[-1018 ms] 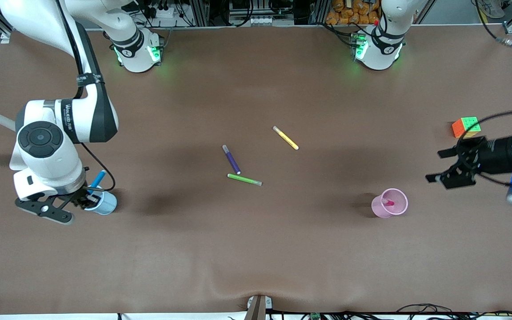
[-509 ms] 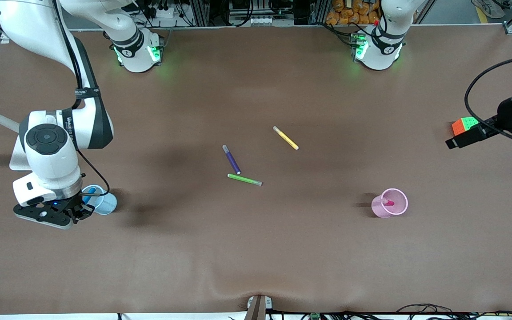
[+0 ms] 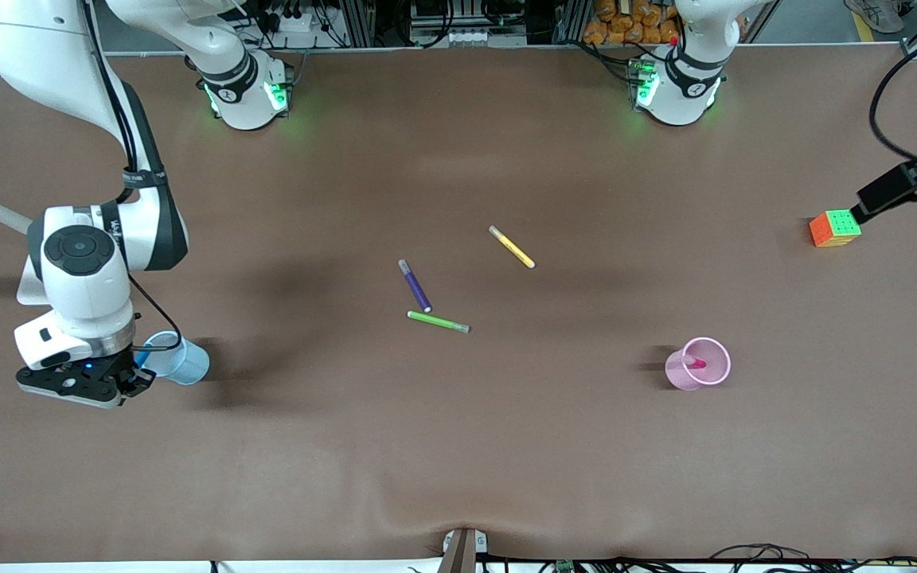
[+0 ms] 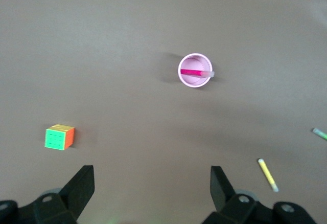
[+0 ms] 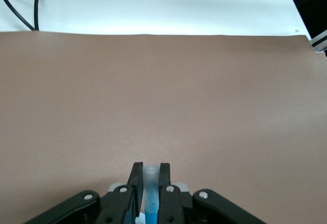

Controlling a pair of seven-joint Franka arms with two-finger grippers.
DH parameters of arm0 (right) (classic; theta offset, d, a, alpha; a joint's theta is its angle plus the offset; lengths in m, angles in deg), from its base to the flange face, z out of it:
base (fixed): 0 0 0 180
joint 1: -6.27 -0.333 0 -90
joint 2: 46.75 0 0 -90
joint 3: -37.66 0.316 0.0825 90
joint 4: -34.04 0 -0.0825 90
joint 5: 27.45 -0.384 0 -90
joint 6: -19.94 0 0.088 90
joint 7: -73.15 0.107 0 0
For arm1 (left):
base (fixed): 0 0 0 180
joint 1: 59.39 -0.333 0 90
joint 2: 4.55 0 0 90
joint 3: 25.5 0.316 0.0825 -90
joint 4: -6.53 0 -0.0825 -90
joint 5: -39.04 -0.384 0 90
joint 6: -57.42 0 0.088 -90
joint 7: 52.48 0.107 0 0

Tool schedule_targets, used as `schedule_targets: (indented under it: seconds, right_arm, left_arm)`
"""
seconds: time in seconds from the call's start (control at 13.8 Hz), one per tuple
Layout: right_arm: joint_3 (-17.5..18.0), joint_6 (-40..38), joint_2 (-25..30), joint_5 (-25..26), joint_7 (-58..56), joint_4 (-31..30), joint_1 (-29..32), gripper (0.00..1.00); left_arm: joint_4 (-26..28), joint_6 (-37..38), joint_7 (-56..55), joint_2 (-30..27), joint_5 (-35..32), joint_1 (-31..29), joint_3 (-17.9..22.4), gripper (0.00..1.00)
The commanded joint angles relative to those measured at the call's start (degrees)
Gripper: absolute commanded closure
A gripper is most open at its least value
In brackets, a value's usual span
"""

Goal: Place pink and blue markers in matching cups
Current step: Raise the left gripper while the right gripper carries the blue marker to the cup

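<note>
**Blue marker in my grip at the blue cup**

My right gripper [image 5: 149, 183] is clamped on the blue marker [image 5: 150, 196], right at the blue cup [image 3: 180, 362]. My left gripper [image 4: 152, 178] hangs spread wide and empty above the cube [image 3: 834, 228]. The pink marker [image 4: 195, 73] lies in the pink cup [image 3: 693, 371].

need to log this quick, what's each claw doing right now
Left claw: open, holding nothing, up by the cube.
Right claw: shut on the blue marker, at the blue cup.
</note>
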Motion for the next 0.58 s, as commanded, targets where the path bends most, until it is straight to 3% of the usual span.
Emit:
schedule_targets:
  seconds: [0.0, 0.22, 0.51]
  right_arm:
    - [0.8, 2.5, 0.0, 1.5, 0.6, -1.2, 0.9, 1.00]
    - [0.8, 3.8, -0.8, 1.5, 0.9, -2.4, 1.1, 1.00]
    - [0.8, 6.6, -1.0, 1.5, 2.7, -4.8, 1.1, 1.00]
  left_arm:
    - [1.6, 1.0, 1.4, -2.1, -0.3, 9.3, 9.6, 0.00]
    - [6.0, 1.6, 2.2, -5.8, 0.5, 19.4, 20.8, 0.00]
    - [10.1, 1.2, 3.0, -9.5, 2.3, 19.6, 21.6, 0.00]
